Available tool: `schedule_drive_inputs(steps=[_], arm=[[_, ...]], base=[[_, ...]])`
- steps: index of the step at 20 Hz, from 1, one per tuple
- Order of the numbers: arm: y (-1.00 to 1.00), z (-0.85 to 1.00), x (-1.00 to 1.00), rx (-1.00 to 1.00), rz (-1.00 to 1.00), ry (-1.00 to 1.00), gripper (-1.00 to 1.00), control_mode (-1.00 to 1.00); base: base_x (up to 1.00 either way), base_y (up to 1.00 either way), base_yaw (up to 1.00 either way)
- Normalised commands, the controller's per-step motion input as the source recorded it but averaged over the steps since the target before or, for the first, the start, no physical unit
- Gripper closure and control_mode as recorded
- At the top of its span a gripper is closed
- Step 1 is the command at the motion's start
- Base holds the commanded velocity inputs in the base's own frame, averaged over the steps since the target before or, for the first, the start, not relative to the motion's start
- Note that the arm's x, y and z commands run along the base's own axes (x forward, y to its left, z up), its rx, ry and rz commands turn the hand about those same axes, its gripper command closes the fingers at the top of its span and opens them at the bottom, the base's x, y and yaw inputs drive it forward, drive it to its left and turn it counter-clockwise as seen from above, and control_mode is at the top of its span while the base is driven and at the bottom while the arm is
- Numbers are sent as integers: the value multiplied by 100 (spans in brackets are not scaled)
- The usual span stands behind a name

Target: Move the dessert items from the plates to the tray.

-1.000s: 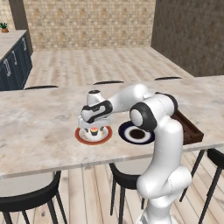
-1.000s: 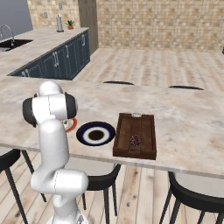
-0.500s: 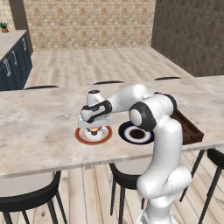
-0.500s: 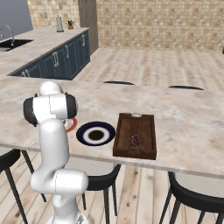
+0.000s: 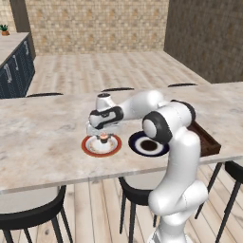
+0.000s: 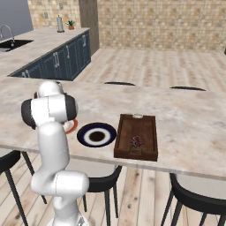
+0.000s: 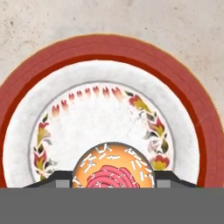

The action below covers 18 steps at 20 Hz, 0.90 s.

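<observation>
Hand view first, since that's where you get the good look: the cupcake sits right at 6 o'clock in the frame, pink swirl and white sprinkles on an orange top, with the gripper tips hugging it on either side. A second ago the jaws stood wide open over it, and now they've come in and clamped on the cupcake, so you've got your grip. It's just been lifted a little off the red-rimmed plate, as far as I can tell.

From the left base view you can see the same thing from outside: gripper down low over the red-rimmed plate, the cupcake between the fingers. Arm has shifted up a little over the last second, carrying the cupcake.

Over in the right base view, the navy-rimmed plate has only a dark round pattern in its middle, just at 3 o'clock from your arm. Past that, further toward 3 o'clock, is the wooden tray, with some small reddish thing already in it near the front. Can't make out what that is, too small.

So my read: the grab is done, next you keep lifting straight up, swing over the navy plate and drop it in the tray. Then no dessert is left on the plates. Watch the squeeze, frosting's probably squishy.
</observation>
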Motion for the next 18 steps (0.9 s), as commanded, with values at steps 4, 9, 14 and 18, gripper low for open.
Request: schedule_drive_inputs(steps=[4,9,14,18], arm=[[-23,52,-15,0,0,0,100,-100],[-50,44,-37,0,0,-1,100,-100],[-56,52,-31,0,0,-1,100,-100],[-63,29,-29,0,0,-2,100,-100]], base=[[0,0,0],[0,0,0],[0,0,0],[0,0,0]])
